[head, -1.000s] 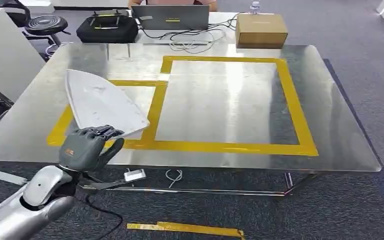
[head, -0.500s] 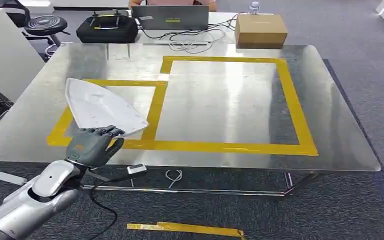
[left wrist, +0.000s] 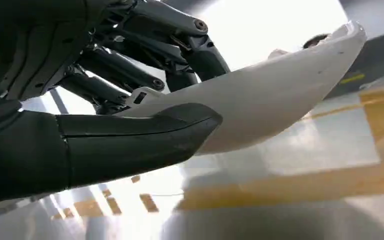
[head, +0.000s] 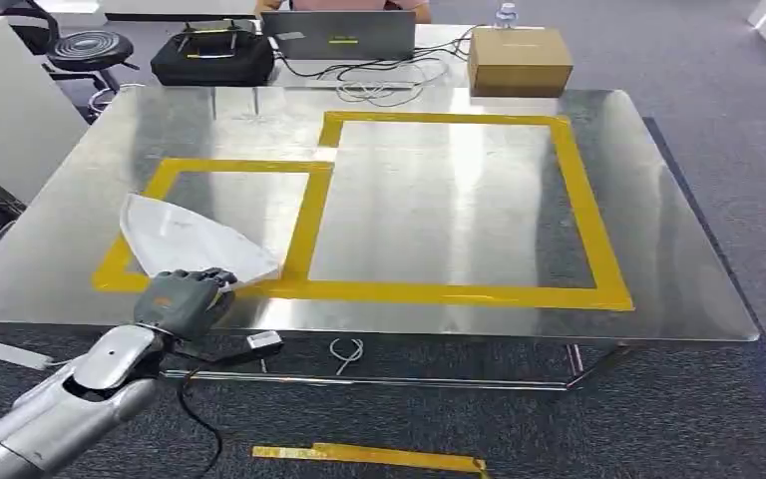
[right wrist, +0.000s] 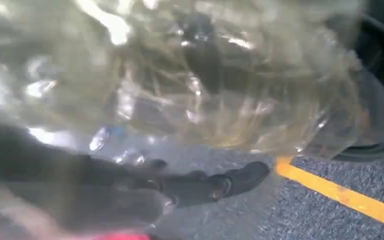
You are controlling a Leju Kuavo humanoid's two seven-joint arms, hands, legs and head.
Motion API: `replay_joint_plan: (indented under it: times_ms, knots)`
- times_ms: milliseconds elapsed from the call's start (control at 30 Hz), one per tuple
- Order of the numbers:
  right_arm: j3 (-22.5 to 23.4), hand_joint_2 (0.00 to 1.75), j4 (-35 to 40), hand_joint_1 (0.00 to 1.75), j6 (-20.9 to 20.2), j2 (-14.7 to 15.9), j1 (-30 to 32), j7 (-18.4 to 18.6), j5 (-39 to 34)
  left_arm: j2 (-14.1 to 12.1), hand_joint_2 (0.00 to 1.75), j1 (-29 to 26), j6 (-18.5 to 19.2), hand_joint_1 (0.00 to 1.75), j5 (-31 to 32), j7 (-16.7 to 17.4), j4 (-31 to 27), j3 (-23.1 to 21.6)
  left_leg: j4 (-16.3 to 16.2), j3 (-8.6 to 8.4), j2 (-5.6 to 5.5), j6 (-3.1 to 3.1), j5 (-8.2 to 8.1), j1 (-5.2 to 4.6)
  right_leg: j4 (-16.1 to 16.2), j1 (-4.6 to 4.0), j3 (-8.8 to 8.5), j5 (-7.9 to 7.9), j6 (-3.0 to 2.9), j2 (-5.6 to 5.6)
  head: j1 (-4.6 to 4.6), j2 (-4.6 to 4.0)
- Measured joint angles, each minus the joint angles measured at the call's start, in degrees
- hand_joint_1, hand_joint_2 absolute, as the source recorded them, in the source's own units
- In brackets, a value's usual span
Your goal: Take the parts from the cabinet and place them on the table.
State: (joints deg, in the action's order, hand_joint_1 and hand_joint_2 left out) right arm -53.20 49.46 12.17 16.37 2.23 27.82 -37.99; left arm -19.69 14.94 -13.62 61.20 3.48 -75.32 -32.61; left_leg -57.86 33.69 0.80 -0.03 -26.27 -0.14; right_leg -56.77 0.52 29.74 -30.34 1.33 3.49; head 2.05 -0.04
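1. Grey carpet (head: pixel 658 429) spreads under and around a steel surface (head: pixel 439 210), and a loose strip of yellow tape (head: pixel 369 457) lies on the carpet nearer the robot than the surface's front edge.
2. Nearest to that front edge, at its left end, the left hand (head: pixel 182 299) grips the near tip of a white part (head: pixel 185 238); the left wrist view shows the thick thumb (left wrist: pixel 145 135) on one face of the white shell and the dark fingers (left wrist: pixel 180 45) curled over the other.
3. The white part reaches from the hand out over the small yellow-taped square (head: pixel 304 225) on the left half of the surface, its pointed end towards the square's right-hand border. Whether it rests on the steel or hangs just above it cannot be told.
4. The right hand (right wrist: pixel 195 187) shows in the right wrist view behind a blurred clear film, over grey carpet with a yellow line; whether its fingers are spread or closed cannot be told.
5. Right of the small square, a larger yellow-taped rectangle (head: pixel 578 190) marks the middle of the surface.
6. Beyond the far edge of the surface stand a black case (head: pixel 214 58), a laptop (head: pixel 339 35) with a tangle of cables (head: pixel 384 85), and a cardboard box (head: pixel 519 60).
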Motion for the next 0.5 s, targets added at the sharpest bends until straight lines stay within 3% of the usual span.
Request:
replay_joint_plan:
  times_ms: [500]
  knots:
    - [-4.4,0.0,-1.9,0.0,-0.1,-1.1,-2.7,0.0,-4.8,0.5,1.75,1.0,-0.1,1.75,1.8,-1.3,5.1,1.0,0.0,0.0,0.02,0.0,0.01,0.01,0.0,-0.02,-0.03,0.01,-0.01,-0.04,-0.02,0.0]
